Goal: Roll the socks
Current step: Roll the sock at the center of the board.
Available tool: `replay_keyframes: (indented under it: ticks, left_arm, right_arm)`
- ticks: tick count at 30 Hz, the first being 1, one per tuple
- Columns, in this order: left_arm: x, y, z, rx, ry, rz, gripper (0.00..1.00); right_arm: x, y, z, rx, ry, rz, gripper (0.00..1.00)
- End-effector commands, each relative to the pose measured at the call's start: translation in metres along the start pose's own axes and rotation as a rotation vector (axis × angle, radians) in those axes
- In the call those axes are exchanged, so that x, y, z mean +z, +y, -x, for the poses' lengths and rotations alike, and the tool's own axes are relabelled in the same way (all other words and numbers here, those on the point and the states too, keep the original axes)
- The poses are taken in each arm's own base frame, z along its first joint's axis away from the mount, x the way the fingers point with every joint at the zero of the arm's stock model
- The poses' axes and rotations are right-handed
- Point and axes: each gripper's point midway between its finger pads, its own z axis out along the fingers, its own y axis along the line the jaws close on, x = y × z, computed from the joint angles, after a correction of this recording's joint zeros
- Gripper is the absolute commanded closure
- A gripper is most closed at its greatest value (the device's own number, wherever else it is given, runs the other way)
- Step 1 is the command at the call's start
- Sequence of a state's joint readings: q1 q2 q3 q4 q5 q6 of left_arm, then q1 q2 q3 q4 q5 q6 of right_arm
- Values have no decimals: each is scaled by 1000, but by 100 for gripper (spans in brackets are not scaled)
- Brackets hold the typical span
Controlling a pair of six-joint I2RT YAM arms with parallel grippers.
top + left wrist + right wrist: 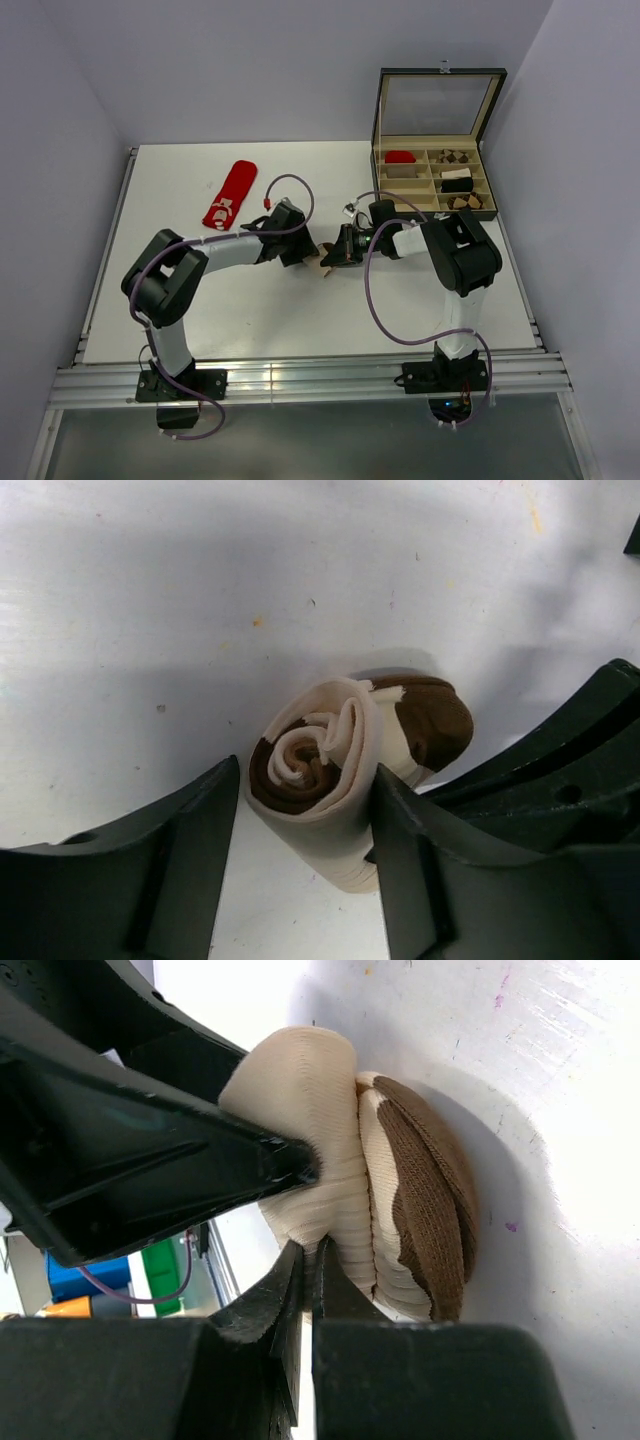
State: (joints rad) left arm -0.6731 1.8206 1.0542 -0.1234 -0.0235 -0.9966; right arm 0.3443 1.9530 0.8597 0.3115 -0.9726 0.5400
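The cream sock (335,770) with brown toe and band is wound into a roll on the white table. My left gripper (305,815) straddles the roll, one finger (420,870) pressed on its side and the other (175,875) at its opposite edge. In the right wrist view the roll (320,1100) is dented by a left finger, and my right gripper (312,1255) is shut, pinching a cream fold. From above, both grippers (303,252) (336,257) meet mid-table and hide most of the roll. The red sock (230,195) lies flat at the back left.
An open compartment box (380,190) with its lid raised stands at the back right and holds several rolled bundles. Grey walls enclose the table on three sides. A metal rail runs along the near edge by the arm bases.
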Motion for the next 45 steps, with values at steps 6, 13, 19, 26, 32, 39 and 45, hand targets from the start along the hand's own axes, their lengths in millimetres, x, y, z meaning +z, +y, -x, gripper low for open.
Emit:
replay_keyframes:
  ticks: [6,13,19,26,32,39,45]
  left_arm:
    - [16,16,-13,32,57,83,68]
    - [13,14,-8,100,52,91,80]
    - [11,8,-5,156,48,83,80]
    - [12,0,-5,174,54,63,80]
    - [12,-2,-5,177,51,57,80]
    - [12,-1,-7,173,59,53,80]
    - [11,-6,-7,175,58,36,79]
  right_arm:
    - [-11,-33,-13,-19,-36,-230,88]
    - [-26,-15,5,-244,-156,-402,53]
    - [-41,16,22,-513,-319,-601,46]
    - [-38,40,25,-688,-381,-679,46]
    - [-14,43,14,-770,-328,-697,46]
    - [6,36,6,-808,-298,-705,48]
    - [8,14,1,-802,-263,-784,55]
